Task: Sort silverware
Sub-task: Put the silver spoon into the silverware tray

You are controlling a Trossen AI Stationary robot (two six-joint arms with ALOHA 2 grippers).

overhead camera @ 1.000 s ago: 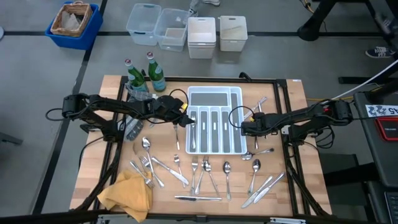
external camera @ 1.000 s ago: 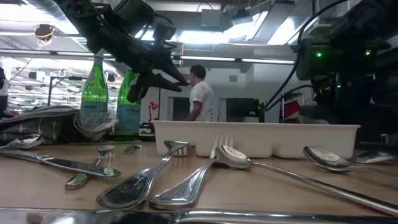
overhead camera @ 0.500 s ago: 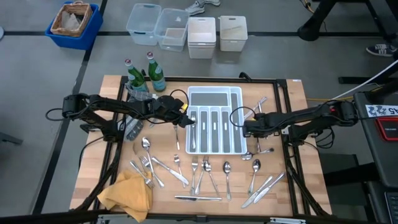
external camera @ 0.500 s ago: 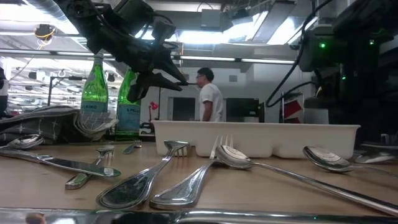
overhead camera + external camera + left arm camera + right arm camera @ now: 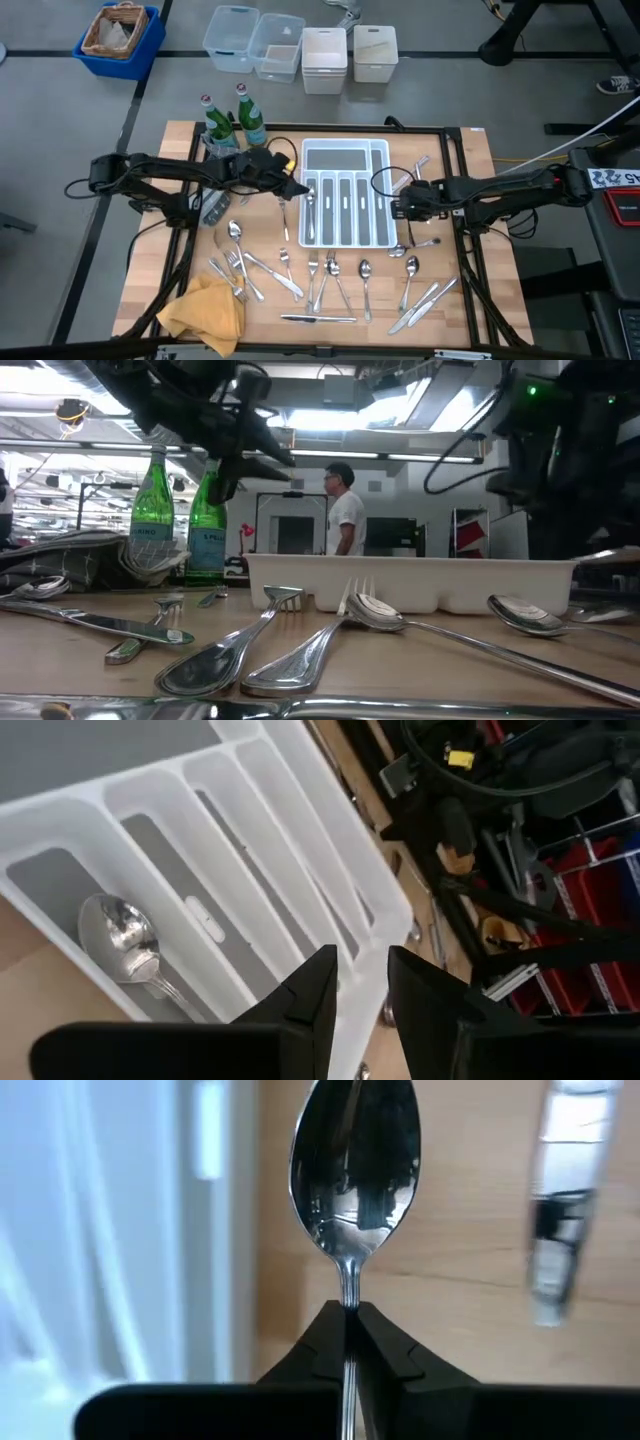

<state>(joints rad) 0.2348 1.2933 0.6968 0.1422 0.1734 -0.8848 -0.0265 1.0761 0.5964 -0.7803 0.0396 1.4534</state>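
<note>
Right tool (image 5: 346, 1342) clenched on spoon (image 5: 354, 1170) by its neck, tray (image 5: 345, 195) just leftward (left tool (image 5: 362, 990) parted, empty, over tray)

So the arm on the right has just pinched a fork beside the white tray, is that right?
Not a fork: the right gripper is shut on a spoon, its rounded bowl plain in the right wrist view. It is beside the white tray, as you said.

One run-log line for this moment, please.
right gripper: jaws shut on shiny silver spoon, beside white plastic tray | left gripper: empty, above tray
</note>
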